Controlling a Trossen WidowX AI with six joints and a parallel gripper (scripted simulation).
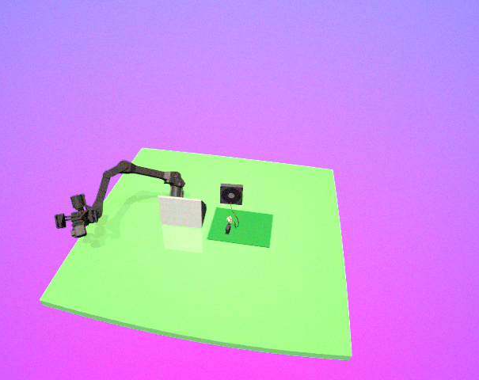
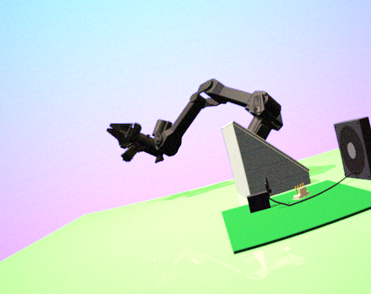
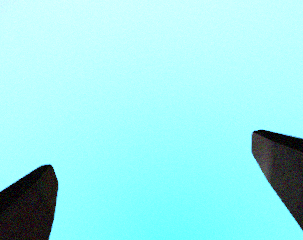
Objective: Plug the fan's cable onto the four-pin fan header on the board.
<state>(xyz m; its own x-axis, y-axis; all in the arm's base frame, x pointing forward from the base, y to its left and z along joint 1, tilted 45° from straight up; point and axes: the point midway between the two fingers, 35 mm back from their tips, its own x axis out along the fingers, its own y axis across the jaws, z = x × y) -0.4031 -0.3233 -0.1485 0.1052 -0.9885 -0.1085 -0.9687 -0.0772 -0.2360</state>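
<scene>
My gripper (image 2: 109,127) (image 3: 155,158) is open and empty, high and far to the left of the board (image 1: 256,229) (image 2: 274,224). The white four-pin header (image 1: 229,218) (image 2: 302,192) stands on the board with its pins bare. The black fan (image 1: 231,195) (image 2: 351,150) stands upright behind the board. Its thin black cable (image 2: 321,192) runs over the board to a small dark upright piece (image 2: 267,185) beside a black block (image 1: 227,229) (image 2: 259,204). These are apart from the header. I cannot tell exactly which part is the plug.
A large grey wedge (image 1: 182,211) (image 2: 267,171) stands between the arm's base and the board's left side. The arm (image 1: 145,170) (image 2: 233,95) stretches away to the left from behind it. The table (image 1: 252,294) (image 2: 147,240) is light green. The wrist view shows only sky behind the fingers.
</scene>
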